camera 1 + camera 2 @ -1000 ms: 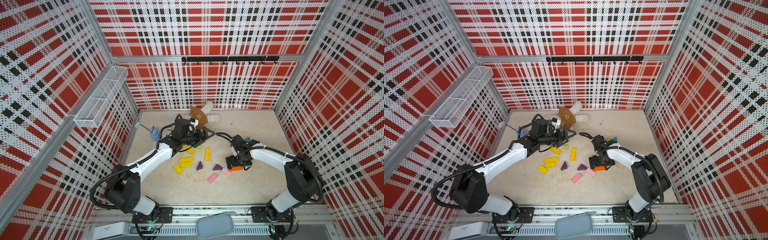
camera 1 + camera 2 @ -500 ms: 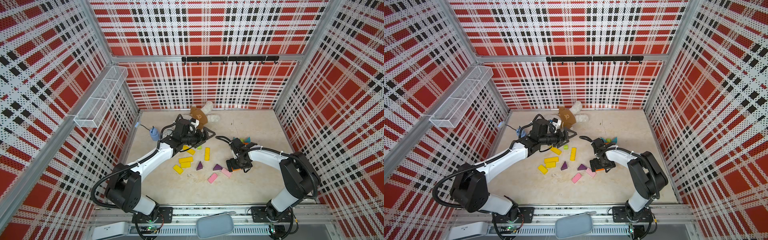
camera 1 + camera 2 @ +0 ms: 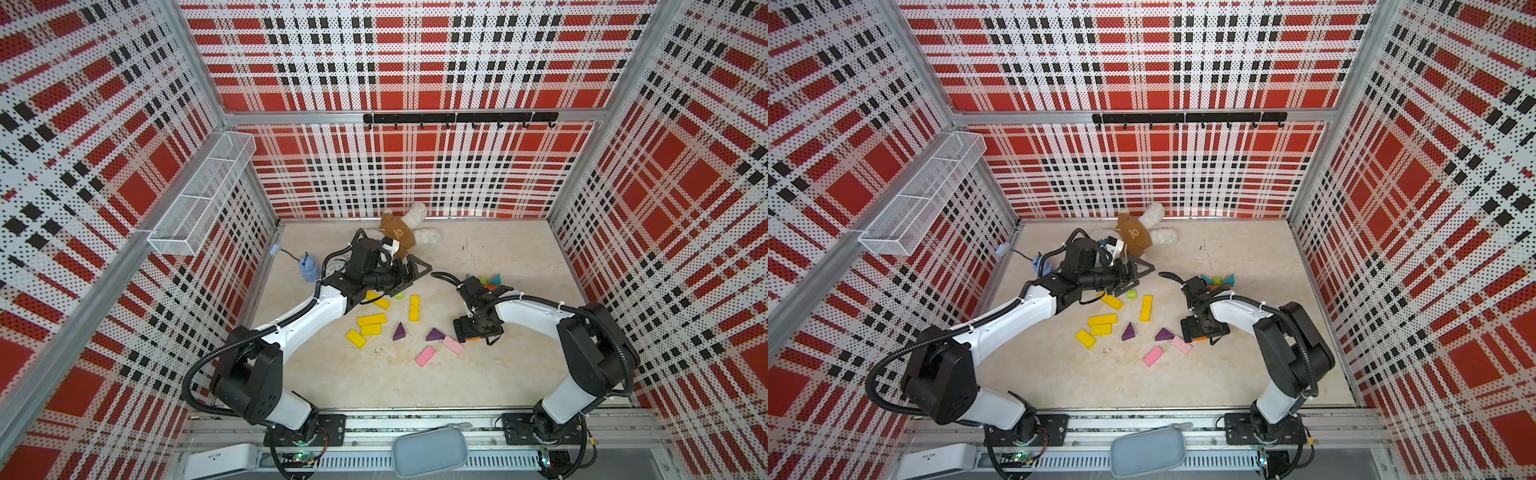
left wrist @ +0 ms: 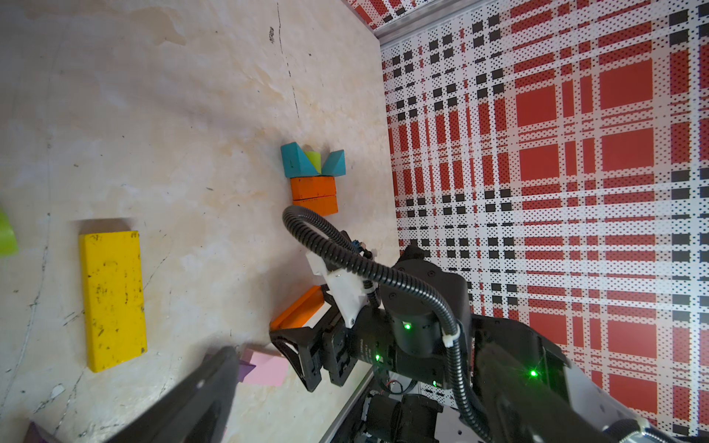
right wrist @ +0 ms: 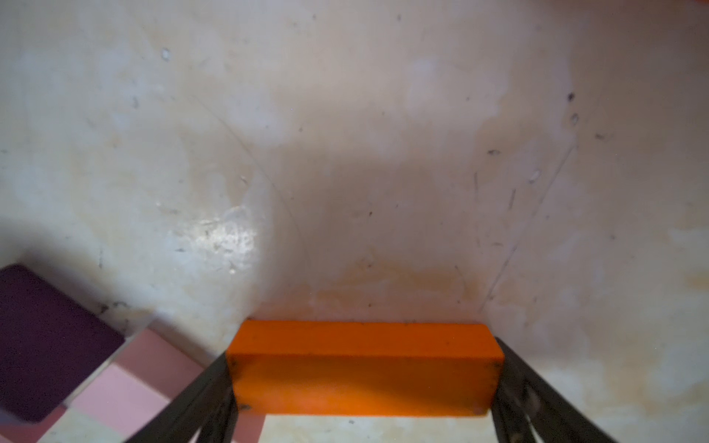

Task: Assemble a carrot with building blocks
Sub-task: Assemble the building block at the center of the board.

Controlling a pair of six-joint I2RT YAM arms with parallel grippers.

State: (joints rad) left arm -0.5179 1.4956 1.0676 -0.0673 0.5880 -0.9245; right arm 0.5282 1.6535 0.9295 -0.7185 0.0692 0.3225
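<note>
right gripper (image 3: 476, 330) | having dropped, now clamping endwise on the orange block (image 5: 362, 368), pink block (image 5: 134, 368) just beside one finger | next carrot piece is getting secured

Evenly bright; top views bow at edges, right wrist view blurred with tabletop (image 5: 226, 237) glare

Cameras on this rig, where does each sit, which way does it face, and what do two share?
Top views: high above the front, looking down at the table; left arm and right arm show.
Left wrist: on the left arm, looking across at the right end effector and carrot start; both own fingers show.
Right wrist: on the right arm, looking down past its fingers at the orange block.
Shared: both wrist views show that orange block.
</note>
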